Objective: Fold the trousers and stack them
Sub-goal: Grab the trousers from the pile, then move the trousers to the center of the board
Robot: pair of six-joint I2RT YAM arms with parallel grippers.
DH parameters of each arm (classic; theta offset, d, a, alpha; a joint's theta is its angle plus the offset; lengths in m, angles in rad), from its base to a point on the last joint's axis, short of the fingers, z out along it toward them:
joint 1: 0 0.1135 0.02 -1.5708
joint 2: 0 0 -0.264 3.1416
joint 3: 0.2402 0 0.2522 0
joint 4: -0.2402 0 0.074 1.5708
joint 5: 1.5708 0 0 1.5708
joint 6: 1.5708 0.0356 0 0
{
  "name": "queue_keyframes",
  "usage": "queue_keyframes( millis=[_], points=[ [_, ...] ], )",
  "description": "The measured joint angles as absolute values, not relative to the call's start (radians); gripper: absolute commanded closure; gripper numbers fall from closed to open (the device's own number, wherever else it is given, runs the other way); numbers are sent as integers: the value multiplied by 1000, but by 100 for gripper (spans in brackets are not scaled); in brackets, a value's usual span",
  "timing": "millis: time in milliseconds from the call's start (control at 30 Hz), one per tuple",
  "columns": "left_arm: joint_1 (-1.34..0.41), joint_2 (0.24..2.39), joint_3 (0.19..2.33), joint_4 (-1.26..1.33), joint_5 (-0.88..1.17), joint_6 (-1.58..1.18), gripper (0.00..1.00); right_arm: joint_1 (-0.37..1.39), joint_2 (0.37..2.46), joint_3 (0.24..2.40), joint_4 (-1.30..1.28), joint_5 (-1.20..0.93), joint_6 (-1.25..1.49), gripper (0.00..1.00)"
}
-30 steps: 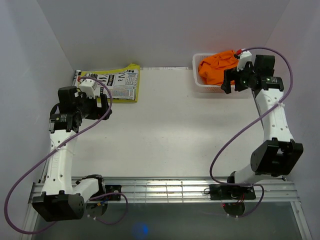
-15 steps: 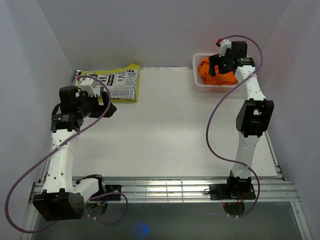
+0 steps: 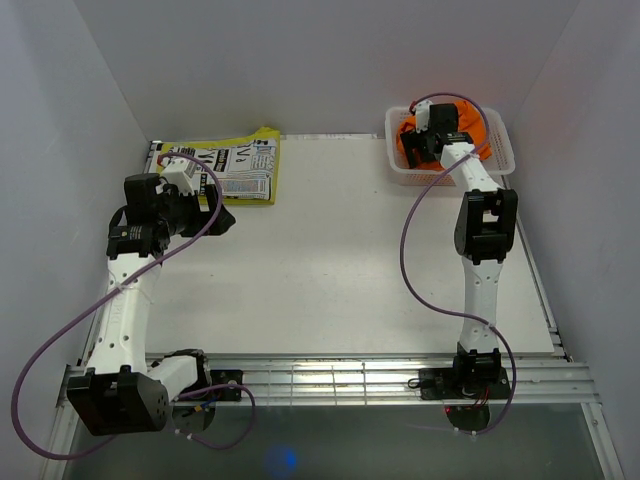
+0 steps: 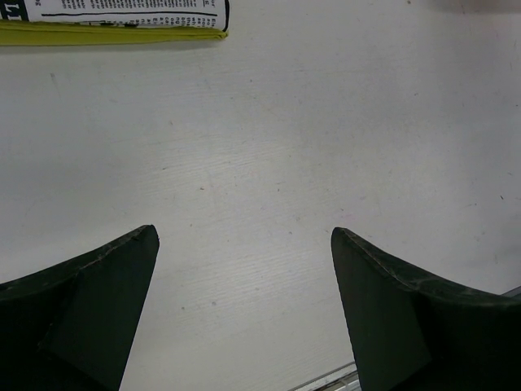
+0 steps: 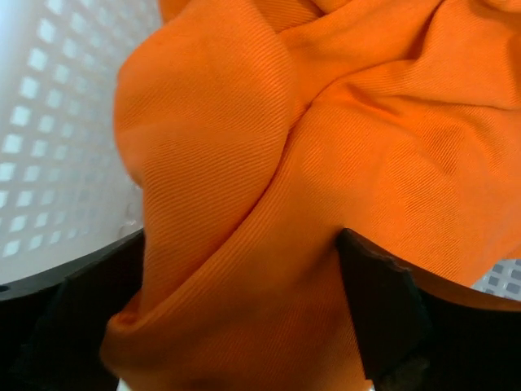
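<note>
The orange trousers (image 3: 406,150) lie bunched up in a white mesh basket (image 3: 500,152) at the table's far right corner. My right gripper (image 3: 428,136) reaches down into that basket. In the right wrist view a thick fold of the trousers (image 5: 326,122) bulges between the two widely spread black fingers of the right gripper (image 5: 242,236), which is open. The basket's mesh wall (image 5: 49,122) shows on the left. My left gripper (image 3: 222,218) hangs over the table's left side, open, with bare tabletop between its fingers (image 4: 244,232).
A yellow-edged printed paper (image 3: 235,165) lies at the far left of the table, its edge (image 4: 114,20) just ahead of the left gripper. White walls close in the table on the left, back and right. The arm bases sit on a rail (image 3: 330,380) at the near edge.
The right arm has swung from beside the basket to over it and dipped its gripper into the trousers. The left arm has barely shifted.
</note>
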State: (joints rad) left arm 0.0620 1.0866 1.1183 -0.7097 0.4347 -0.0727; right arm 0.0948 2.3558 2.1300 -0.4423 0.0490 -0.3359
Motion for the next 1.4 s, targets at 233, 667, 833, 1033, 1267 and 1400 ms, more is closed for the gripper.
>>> queue_keyframes(
  millis=[233,667,833,1033,1267,1400],
  points=[
    [62,1092,1118,-706,434,-80,2,98,2392,2133,-378,141,-390,90],
    [62,1097,1118,-702,447,-105,2,43,2232,2147,-363,160,-398,92],
    [62,1089,1105,-699,449,-113,2,-23,2023,2147,-287,154,-347,92],
    [62,1089,1104,-698,437,-126,2,-44,1794,2152,-226,110,-258,92],
    [62,1076,1106,-697,425,-141,2,-33,1592,2164,-175,-31,-106,92],
    [62,1061,1117,-697,424,-147,2,-22,1477,2164,-122,-110,-7,92]
  ],
)
